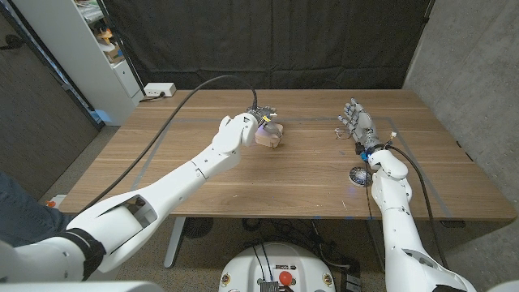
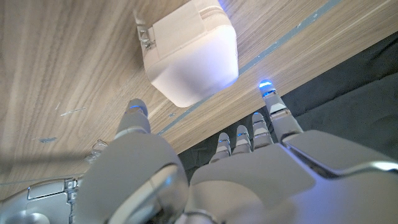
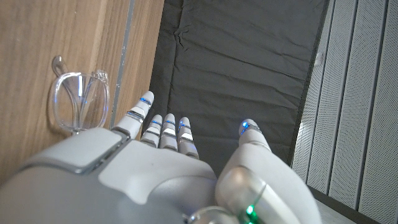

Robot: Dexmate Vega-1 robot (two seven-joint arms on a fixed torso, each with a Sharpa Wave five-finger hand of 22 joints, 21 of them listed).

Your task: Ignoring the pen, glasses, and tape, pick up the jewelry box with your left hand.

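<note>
The jewelry box (image 1: 271,136) is a small pale rounded case with a metal clasp, standing on the wooden table (image 1: 203,186) near its middle. In the left wrist view the jewelry box (image 2: 189,53) lies just beyond my fingertips (image 2: 265,88), which are spread and apart from it. My left hand (image 1: 258,122) hovers over the box's far-left side, holding nothing. My right hand (image 1: 357,122) stands at the right of the table with its fingers apart and empty.
Clear glasses (image 3: 78,99) lie on the wood beside my right hand. A round tape roll (image 1: 361,175) sits next to my right forearm. A white power strip (image 1: 158,90) lies at the far left corner, with a cable running to the table's left edge.
</note>
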